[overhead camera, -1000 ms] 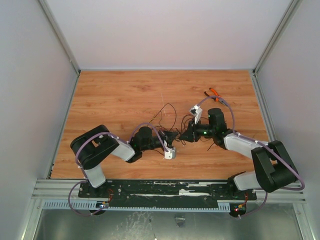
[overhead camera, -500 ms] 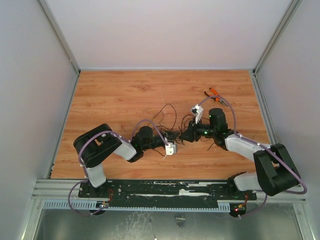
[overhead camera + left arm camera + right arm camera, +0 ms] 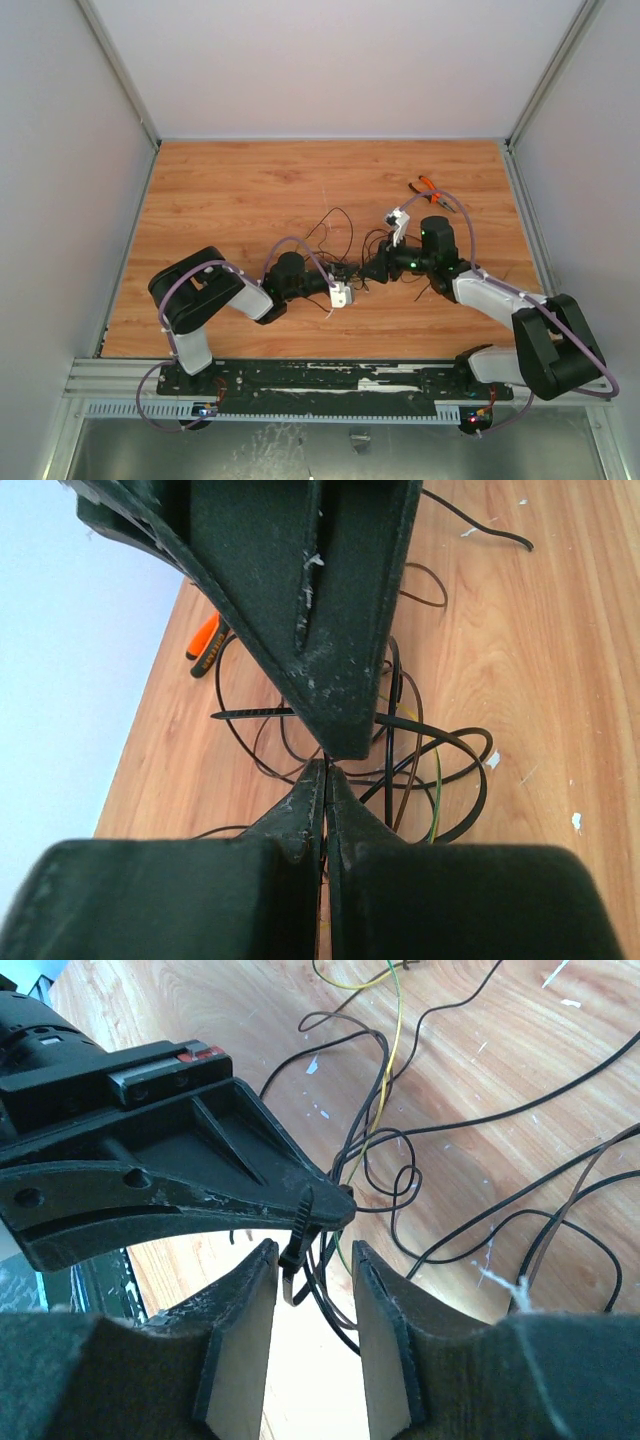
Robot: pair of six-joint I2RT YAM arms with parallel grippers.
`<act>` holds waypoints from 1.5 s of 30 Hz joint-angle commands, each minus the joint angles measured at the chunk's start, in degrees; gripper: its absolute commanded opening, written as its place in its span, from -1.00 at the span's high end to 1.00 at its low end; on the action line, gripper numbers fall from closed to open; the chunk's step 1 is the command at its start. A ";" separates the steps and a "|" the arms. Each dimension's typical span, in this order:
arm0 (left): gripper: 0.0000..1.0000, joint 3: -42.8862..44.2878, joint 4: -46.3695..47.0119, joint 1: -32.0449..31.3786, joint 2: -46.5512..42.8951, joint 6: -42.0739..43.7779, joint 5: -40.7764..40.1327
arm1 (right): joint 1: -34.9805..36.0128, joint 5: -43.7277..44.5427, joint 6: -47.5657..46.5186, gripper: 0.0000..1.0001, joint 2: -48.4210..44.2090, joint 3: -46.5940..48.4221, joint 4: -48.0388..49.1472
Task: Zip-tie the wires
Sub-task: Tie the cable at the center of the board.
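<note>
The wires (image 3: 335,232) lie as a loose dark tangle on the wooden table (image 3: 220,200), with loops showing in the left wrist view (image 3: 455,770) and the right wrist view (image 3: 390,1160). A black zip tie (image 3: 300,1232) rings a few strands, and its tail (image 3: 250,713) sticks out sideways. My left gripper (image 3: 351,272) (image 3: 325,772) is shut on the zip tie at its tip (image 3: 338,1206). Facing it tip to tip, my right gripper (image 3: 368,270) (image 3: 310,1260) stands open. The tie's head hangs between the right gripper's fingers, close to the left one.
Orange-handled pliers (image 3: 428,186) (image 3: 205,645) lie behind the right arm near the table's far right. White walls and metal rails enclose the table on three sides. Small white scraps dot the wood (image 3: 565,1002).
My right gripper's jaws have spread apart around the zip tie. Both wrists have shifted slightly toward the far side. The left gripper stays shut.
</note>
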 commanded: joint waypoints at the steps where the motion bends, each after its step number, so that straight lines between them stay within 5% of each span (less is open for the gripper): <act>1: 1.00 1.10 2.12 0.34 0.87 -1.42 1.03 | 0.37 0.98 -0.91 0.29 -2.27 0.71 0.78; 28: 1.00 0.84 3.00 0.47 0.98 -2.39 1.56 | 0.28 2.60 2.20 0.06 -2.69 3.55 2.52; 39: 1.00 0.78 3.44 0.46 1.02 -2.66 1.23 | 0.20 0.34 2.04 0.96 -0.69 3.54 1.83; 45: 1.00 0.44 4.66 0.43 1.02 -3.45 0.91 | 0.22 0.39 2.55 1.00 -1.13 4.65 1.73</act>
